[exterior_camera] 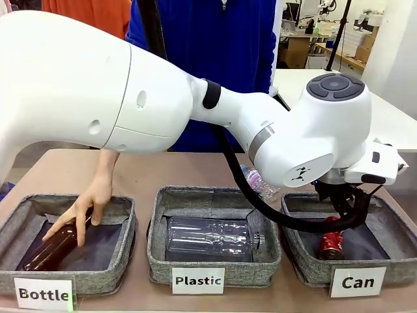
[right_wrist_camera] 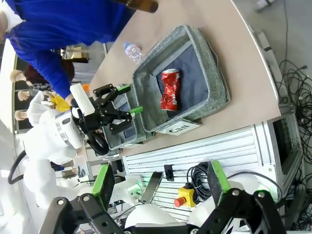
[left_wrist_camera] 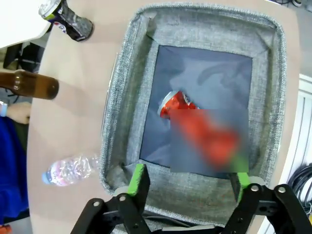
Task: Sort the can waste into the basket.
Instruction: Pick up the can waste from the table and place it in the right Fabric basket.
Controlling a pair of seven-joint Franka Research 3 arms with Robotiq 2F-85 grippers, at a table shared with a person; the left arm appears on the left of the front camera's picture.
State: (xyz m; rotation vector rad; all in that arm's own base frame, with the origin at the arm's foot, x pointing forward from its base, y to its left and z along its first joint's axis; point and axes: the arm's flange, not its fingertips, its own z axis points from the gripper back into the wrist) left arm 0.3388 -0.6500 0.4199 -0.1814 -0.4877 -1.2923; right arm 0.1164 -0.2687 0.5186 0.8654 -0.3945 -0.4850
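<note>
Now, left claw [left_wrist_camera: 190, 176] wide open, empty, above red can [left_wrist_camera: 175, 103].

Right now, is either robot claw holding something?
No. The left claw hangs open above the Can basket, with the crushed red can lying inside. The right claw is open too.

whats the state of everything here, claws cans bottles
left claw, open, empty, above the Can basket
right claw, open, empty
red can, crushed, lying in the Can basket
black can, on the table, outside the baskets
brown bottle, lying in the Bottle basket, a person's hand on it
clear bottle, lying in the Plastic basket
crumpled plastic bottle, lying on the table
</note>
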